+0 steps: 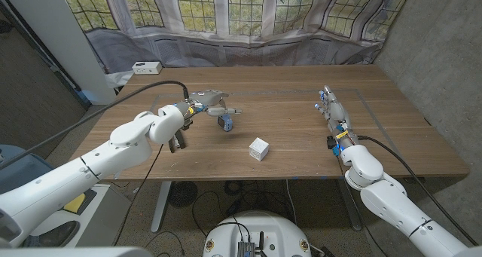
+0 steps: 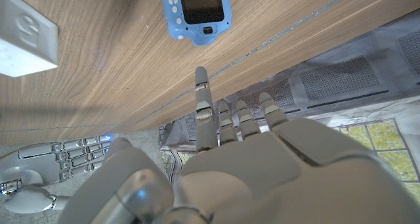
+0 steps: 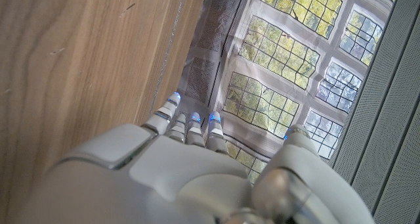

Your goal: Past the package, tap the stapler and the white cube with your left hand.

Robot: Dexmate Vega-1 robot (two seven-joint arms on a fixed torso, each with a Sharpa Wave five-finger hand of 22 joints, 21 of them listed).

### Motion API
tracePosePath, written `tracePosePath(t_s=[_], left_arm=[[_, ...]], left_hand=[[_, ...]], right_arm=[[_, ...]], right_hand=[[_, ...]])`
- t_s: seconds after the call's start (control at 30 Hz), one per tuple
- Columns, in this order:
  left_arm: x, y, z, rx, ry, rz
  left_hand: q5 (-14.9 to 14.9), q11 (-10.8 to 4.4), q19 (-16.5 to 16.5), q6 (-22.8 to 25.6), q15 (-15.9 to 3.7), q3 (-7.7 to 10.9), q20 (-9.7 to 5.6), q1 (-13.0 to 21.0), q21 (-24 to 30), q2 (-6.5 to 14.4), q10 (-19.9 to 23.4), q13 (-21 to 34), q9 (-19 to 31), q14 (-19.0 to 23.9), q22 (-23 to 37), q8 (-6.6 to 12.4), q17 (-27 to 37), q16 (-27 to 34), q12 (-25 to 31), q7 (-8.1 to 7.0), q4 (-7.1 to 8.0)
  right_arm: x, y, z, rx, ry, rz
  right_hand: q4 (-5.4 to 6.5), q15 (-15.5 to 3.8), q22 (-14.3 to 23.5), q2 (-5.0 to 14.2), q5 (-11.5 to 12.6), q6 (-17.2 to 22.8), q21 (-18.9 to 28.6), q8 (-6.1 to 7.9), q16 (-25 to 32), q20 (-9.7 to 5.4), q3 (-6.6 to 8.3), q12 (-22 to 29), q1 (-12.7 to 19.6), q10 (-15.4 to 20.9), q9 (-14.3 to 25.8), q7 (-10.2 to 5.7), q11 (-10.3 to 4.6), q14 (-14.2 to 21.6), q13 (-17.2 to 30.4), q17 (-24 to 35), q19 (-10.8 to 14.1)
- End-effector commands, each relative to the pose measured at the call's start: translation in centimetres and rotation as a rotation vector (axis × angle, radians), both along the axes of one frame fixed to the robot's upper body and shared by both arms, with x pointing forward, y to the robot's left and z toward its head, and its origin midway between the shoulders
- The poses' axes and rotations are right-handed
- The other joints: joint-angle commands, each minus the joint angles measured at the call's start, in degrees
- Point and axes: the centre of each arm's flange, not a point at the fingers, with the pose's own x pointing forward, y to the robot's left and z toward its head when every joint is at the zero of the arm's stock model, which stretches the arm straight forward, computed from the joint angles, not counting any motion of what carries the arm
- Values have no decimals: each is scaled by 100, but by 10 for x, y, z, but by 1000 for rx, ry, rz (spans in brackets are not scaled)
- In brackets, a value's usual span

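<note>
On the wooden table (image 1: 392, 136), the left hand (image 1: 207, 102) hovers with its fingers stretched out and apart, holding nothing, one fingertip just beside a small blue device with a dark screen (image 1: 224, 122); no stapler or package can be made out. Nearer the table's front edge, a white cube (image 1: 259, 148) sits apart from that hand. Over by the right side, the right hand (image 1: 332, 114) lies with fingers straight and close together, empty.
</note>
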Motion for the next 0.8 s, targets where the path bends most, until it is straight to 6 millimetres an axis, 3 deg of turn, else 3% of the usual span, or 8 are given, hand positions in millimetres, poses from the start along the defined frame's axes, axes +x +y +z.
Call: tracePosePath(t_s=[0.03, 0.57, 0.8], left_arm=[[4, -3, -5, 41, 26, 8], [9, -3, -15, 46, 54, 1], [11, -5, -18, 57, 59, 0]], left_hand=[[37, -6, -77, -68, -13, -47, 29, -66, -10, 9, -79, 0, 17, -89, 27, -36, 16, -23, -26, -33, -1], [76, 9, -234, -532, 26, -121, 26, -96, -19, 10, -443, -2, 15, -397, 28, -149, 19, -39, -76, -208, 32], [83, 18, -254, -520, 32, -131, 26, -97, -19, 14, -482, -2, 15, -424, 28, -123, 19, -33, -73, -245, 36]], right_arm=[[1, 1, 0, 6, 4, -1], [1, 3, -1, -5, 0, -1], [1, 4, 0, 0, 3, -1]], right_hand=[[-26, 53, 24, 21, 39, 65, -2, 21, -35, 40, 3, -24, -55, 56, 35, 1, 1, 22, 29, 19, -12], [-31, 53, 24, 21, 39, 82, -3, 22, -38, 47, 1, -32, -61, 59, 36, -6, 7, 29, 32, 21, -16], [-33, 53, 24, 22, 39, 85, -5, 20, -39, 55, 0, -35, -66, 63, 36, -9, -3, 31, 33, 22, -23]])
